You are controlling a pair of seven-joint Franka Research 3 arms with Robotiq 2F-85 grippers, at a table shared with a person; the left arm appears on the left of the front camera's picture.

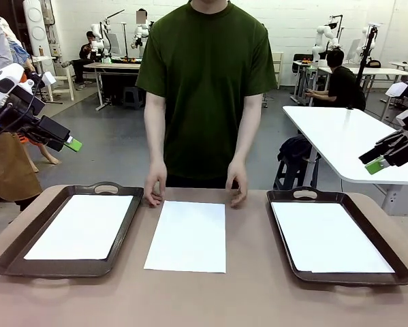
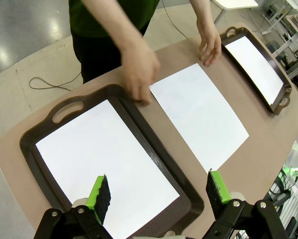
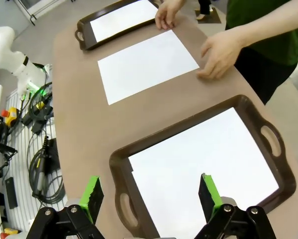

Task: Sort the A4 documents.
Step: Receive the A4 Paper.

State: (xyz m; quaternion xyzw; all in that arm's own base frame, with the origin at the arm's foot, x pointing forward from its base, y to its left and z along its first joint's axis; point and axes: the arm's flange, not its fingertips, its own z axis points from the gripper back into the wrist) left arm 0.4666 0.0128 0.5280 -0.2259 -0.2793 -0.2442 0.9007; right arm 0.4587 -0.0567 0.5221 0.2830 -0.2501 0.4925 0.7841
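Observation:
One white A4 document (image 1: 187, 236) lies flat on the brown table between two dark brown trays; it also shows in the wrist views (image 2: 198, 113) (image 3: 146, 64). The person's two hands (image 1: 155, 187) (image 1: 237, 188) rest on the table at the document's far corners. The left tray (image 1: 13, 251) holds a white sheet (image 1: 82, 226). Another sheet (image 1: 329, 238) lies in the right tray (image 1: 394, 259). My left gripper (image 1: 73, 144) hangs open, high above the table's left side. At the right, my right gripper (image 1: 374, 164) is raised too, open and holding nothing.
A white table (image 1: 353, 139) stands behind the right side. Cables and gear (image 3: 37, 144) lie on a ribbed metal surface beside the table's edge. Bare brown tabletop (image 1: 204, 300) runs along the near edge, in front of both trays.

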